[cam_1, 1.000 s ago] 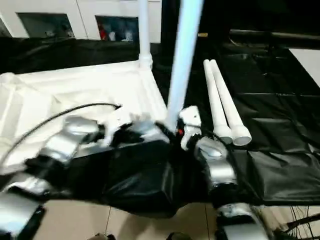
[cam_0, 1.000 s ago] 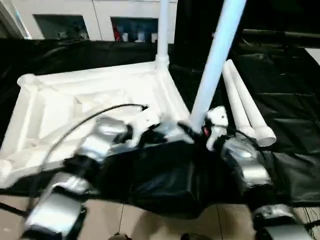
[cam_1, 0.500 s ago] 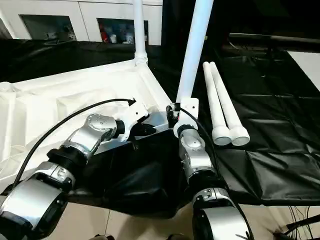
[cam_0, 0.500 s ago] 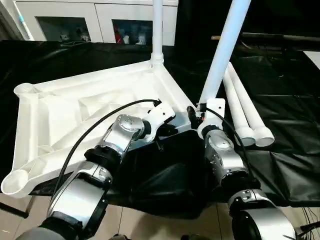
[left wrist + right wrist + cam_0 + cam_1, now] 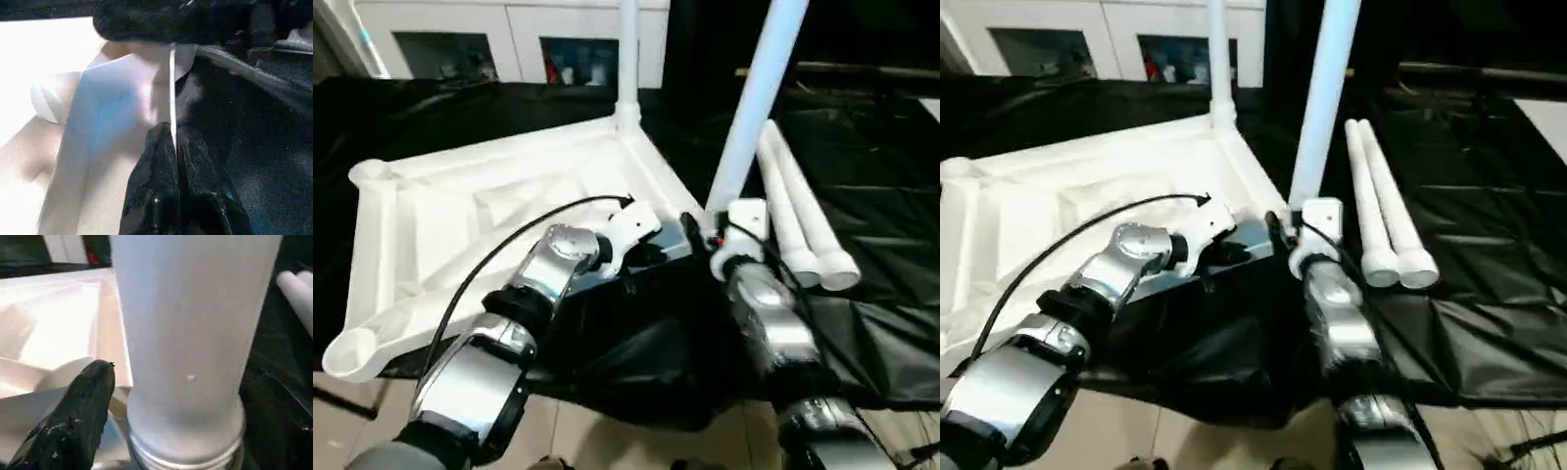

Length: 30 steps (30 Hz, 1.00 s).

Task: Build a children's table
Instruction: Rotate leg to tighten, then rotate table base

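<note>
Tabletop: I see the white tabletop (image 5: 499,206) upside down on the black sheet (image 5: 881,206), ribs facing up, filling the left and centre of the head frames.
Sockets: one round corner socket (image 5: 370,172) is at the upper left of the frame, another socket (image 5: 342,352) at the lower left.
Far leg: one white leg (image 5: 628,59) stands upright in the corner at the top centre of the frame.
Near leg: a second leg (image 5: 754,108) rises, a little tilted, from the near right corner of the tabletop, just above my right wrist.
Spare legs: two more legs (image 5: 798,215) lie side by side on the black sheet, at the right of the frame, touching each other.
Left pincer: the left pincer (image 5: 176,147) is clenched, the fingers pressed together on a thin white edge of the tabletop rim near that corner.
Right pincer: at the right pincer (image 5: 161,396), one black finger (image 5: 80,411) sits beside the threaded base of the near leg; I cannot tell if it grips or is released.
Background: a white cabinet (image 5: 509,39) with glass doors is at the top left.
</note>
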{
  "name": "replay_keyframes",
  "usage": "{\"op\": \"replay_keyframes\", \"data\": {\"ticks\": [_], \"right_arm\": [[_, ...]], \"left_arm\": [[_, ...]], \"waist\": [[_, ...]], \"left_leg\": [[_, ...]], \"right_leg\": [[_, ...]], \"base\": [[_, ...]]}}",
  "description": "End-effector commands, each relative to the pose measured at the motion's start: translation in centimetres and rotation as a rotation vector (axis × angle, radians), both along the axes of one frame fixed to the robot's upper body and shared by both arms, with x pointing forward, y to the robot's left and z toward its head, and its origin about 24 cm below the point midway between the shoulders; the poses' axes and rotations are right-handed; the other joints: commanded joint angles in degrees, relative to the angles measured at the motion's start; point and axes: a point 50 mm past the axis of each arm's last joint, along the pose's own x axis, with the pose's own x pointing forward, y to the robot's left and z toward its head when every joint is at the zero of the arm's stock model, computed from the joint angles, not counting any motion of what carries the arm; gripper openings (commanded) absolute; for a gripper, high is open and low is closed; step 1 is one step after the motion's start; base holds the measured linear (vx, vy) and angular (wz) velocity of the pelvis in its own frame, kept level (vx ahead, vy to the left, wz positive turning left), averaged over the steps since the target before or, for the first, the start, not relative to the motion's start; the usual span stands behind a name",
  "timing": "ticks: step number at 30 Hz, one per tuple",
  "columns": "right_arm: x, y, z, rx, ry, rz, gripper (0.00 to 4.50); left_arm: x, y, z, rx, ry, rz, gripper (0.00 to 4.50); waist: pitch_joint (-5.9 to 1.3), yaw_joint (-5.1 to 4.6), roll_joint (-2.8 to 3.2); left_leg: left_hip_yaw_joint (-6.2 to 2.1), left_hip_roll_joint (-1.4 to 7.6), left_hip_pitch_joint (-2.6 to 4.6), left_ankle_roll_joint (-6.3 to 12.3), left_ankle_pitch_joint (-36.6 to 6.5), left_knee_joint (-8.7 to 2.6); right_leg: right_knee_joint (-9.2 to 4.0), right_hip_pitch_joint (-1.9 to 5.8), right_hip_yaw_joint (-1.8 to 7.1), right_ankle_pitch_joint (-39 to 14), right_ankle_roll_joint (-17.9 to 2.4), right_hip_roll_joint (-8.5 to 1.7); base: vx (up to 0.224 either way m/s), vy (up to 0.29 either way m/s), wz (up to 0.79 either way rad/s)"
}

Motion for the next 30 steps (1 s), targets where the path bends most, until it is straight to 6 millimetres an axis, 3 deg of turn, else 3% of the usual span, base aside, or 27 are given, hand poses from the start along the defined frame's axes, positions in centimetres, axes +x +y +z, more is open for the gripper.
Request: {"op": "replay_keyframes", "data": {"ticks": [1,2,3,4,7,9,11,12,14,17,18,19,20,22,23,24,25,26,28,29,30], "right_arm": [[-0.2,0.6,1.3,0.007,-0.049,0.05,3.84],[-1.3,-0.6,1.6,-0.009,-0.071,0.049,3.86],[-1.7,-0.9,1.7,-0.012,-0.076,0.045,3.86],[-2.4,-1.5,1.8,-0.018,-0.084,0.038,3.86],[-3.5,-1.9,2.2,-0.017,-0.103,0.036,3.86],[-3.7,-1.9,2.4,-0.014,-0.108,0.041,3.86],[-3.9,-1.7,2.7,-0.015,-0.118,0.054,3.86],[-4.1,-1.7,2.8,-0.016,-0.117,0.06,3.86],[-4.2,-1.7,2.8,-0.02,-0.11,0.065,3.86],[-4.4,-1.8,2.5,-0.028,-0.08,0.074,3.86],[-4.7,-1.8,1.2,-0.069,0.028,0.101,3.86],[-4.7,-1.8,1.0,-0.078,0.047,0.107,3.86],[-4.9,-1.7,0.4,-0.097,0.088,0.122,3.86],[-4.9,-1.1,-0.1,-0.107,0.129,0.149,3.86],[-4.9,-1.1,-0.1,-0.107,0.129,0.149,3.86],[-4.9,-0.6,-0.3,-0.109,0.143,0.167,3.86],[-4.9,-0.6,-0.3,-0.109,0.143,0.167,3.86],[-4.9,0.0,-0.5,-0.11,0.156,0.187,3.86],[-4.9,0.1,-0.5,-0.11,0.158,0.192,3.86],[-4.9,0.4,-0.6,-0.109,0.168,0.209,3.86],[-4.9,0.8,-0.8,-0.104,0.182,0.226,3.86]], "left_arm": [[-0.5,-0.5,-0.9,-0.04,0.006,-0.005,0.28],[0.4,-0.3,0.2,-0.076,-0.07,0.085,0.44],[0.6,-0.2,0.5,-0.088,-0.084,0.11,0.44],[1.2,0.0,1.3,-0.116,-0.118,0.161,0.55],[2.0,0.6,2.8,-0.145,-0.208,0.234,0.78],[2.3,0.8,3.4,-0.153,-0.242,0.263,0.87],[2.8,1.7,4.8,-0.198,-0.287,0.326,1.09],[2.9,2.0,5.1,-0.212,-0.295,0.338,1.09],[2.8,2.6,5.7,-0.232,-0.298,0.33,1.09],[2.5,3.4,6.3,-0.25,-0.307,0.304,1.09],[1.0,6.9,7.7,-0.231,-0.337,0.34,1.09],[0.7,7.6,7.9,-0.223,-0.341,0.355,1.09],[0.0,9.0,8.3,-0.205,-0.351,0.392,1.09],[-0.9,11.9,8.6,-0.165,-0.378,0.514,1.09],[-0.9,11.9,8.6,-0.165,-0.378,0.514,1.09],[-1.8,14.1,8.6,-0.126,-0.397,0.598,1.09],[-1.8,14.1,8.6,-0.126,-0.397,0.598,1.09],[-2.9,16.4,8.8,-0.069,-0.425,0.696,1.09],[-3.2,16.8,8.8,-0.058,-0.427,0.712,1.09],[-4.1,18.1,9.0,-0.015,-0.436,0.77,1.09],[-5.5,19.8,8.8,0.049,-0.42,0.846,1.09]], "waist": [[-3.99,-0.01,-0.76],[-4.53,0.72,-0.47],[-4.55,0.59,-0.57],[-5.22,0.78,-0.32],[-5.48,0.6,-0.39],[-5.46,0.37,-0.39],[-5.32,0.47,0.0],[-5.27,0.38,-0.13],[-5.31,0.72,-0.03],[-5.53,0.94,0.19],[-5.7,1.03,0.44],[-5.49,0.68,0.33],[-5.69,0.69,0.59],[-5.4,0.38,0.64],[-5.4,0.38,0.64],[-5.17,0.64,0.72],[-5.05,0.59,0.44],[-4.91,0.6,0.32],[-4.88,0.57,0.77],[-4.86,0.68,0.82],[-4.89,0.39,0.46]], "left_leg": [[0.26,0.65,0.07,3.76,-5.4,-2.82],[0.25,0.72,0.38,4.29,-3.8,-2.44],[0.24,0.74,0.32,4.62,-3.4,-2.42],[-0.01,0.63,-0.11,4.73,-1.7,-2.29],[-0.23,0.4,-0.59,5.14,-0.1,-1.88],[-0.15,0.24,-0.5,5.46,-0.9,-1.74],[-0.12,0.33,-0.32,5.25,-2.5,-1.73],[-0.08,0.38,-0.32,5.08,-3.0,-1.79],[-0.04,0.43,-0.2,4.8,-2.4,-1.7],[0.02,0.4,-0.21,4.95,-0.6,-1.42],[-0.22,0.71,-0.07,4.62,0.0,-1.45],[-0.15,0.38,-0.8,4.68,0.6,-1.5],[0.01,0.6,-0.06,4.34,-0.3,-1.28],[0.07,0.43,-0.16,3.46,-2.2,-1.31],[0.07,0.43,-0.16,3.46,-2.2,-1.31],[0.1,0.54,0.08,2.1,-4.7,-1.56],[-0.1,0.67,-0.24,1.48,-5.1,-1.76],[0.05,0.62,-0.14,1.21,-5.8,-1.87],[-0.01,0.65,0.24,-0.07,-7.3,-1.89],[0.06,0.65,0.47,-0.33,-8.1,-1.84],[-0.14,0.9,0.07,-0.63,-8.2,-2.02]], "right_leg": [[-3.8,3.09,1.93,-0.4,-11.8,-3.13],[-3.5,3.45,1.83,4.4,-11.7,-3.01],[-3.31,3.34,1.88,5.8,-12.1,-3.05],[-2.78,4.05,1.64,8.6,-12.6,-3.11],[-2.07,4.27,1.43,14.4,-13.9,-2.95],[-2.16,4.18,1.41,14.8,-14.1,-2.92],[-2.34,4.03,1.47,12.3,-14.4,-3.06],[-2.44,4.02,1.5,10.8,-14.6,-3.04],[-2.27,3.98,1.59,10.3,-14.8,-3.02],[-1.81,3.88,1.56,13.3,-15.4,-2.79],[-1.36,4.22,1.48,14.8,-15.9,-2.94],[-1.42,4.24,1.35,15.0,-15.5,-2.72],[-1.49,3.84,1.43,14.4,-15.7,-2.83],[-1.77,3.57,1.48,10.8,-15.2,-2.58],[-1.77,3.57,1.48,10.8,-15.2,-2.58],[-2.13,3.28,1.42,5.3,-14.2,-2.63],[-1.99,3.49,1.39,3.2,-13.6,-2.79],[-2.29,3.28,1.38,1.2,-13.1,-2.64],[-2.52,2.77,1.46,-2.5,-11.8,-2.58],[-2.65,2.47,1.5,-3.4,-11.6,-2.51],[-2.28,2.9,1.44,-2.9,-11.7,-2.72]], "base": [[0.0,0.0,0.0],[0.0,0.0,0.0],[0.0,0.0,0.0],[0.0,0.0,0.0],[0.0,0.0,0.0],[0.0,0.0,0.0],[0.0,0.0,0.0],[0.0,0.0,0.0],[0.0,0.0,0.0],[0.0,0.0,0.0],[0.0,0.0,0.0],[0.0,0.0,0.0],[0.0,0.0,0.0],[0.0,0.0,0.0],[0.0,0.0,0.0],[0.0,0.0,0.0],[-0.053,-0.015,0.0],[0.0,0.0,0.0],[0.0,0.0,0.0],[0.0,0.0,0.0],[0.0,0.0,0.0]]}}
